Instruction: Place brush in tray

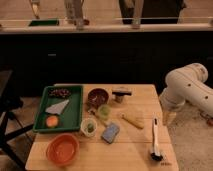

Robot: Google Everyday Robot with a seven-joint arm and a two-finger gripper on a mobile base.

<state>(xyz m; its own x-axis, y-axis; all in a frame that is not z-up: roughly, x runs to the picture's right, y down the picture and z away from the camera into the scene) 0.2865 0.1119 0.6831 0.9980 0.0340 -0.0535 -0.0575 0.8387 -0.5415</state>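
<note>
The brush [154, 137] lies on the wooden table near its front right corner, with the white handle pointing away and the black bristle head [156, 156] towards the front edge. The dark-green tray [76, 107] sits at the table's left side. It holds a grey wedge-shaped piece, an orange fruit and some dark berries. My gripper [169, 118] hangs at the end of the white arm [187, 85], just off the table's right edge, up and to the right of the brush handle and apart from it.
Between the tray and the brush stand a dark red bowl [97, 95], a black block with a pale top [121, 93], a green cup [104, 111], a white cup [88, 127], a blue sponge [110, 132] and a yellow stick [133, 121]. An orange bowl [63, 149] sits front left.
</note>
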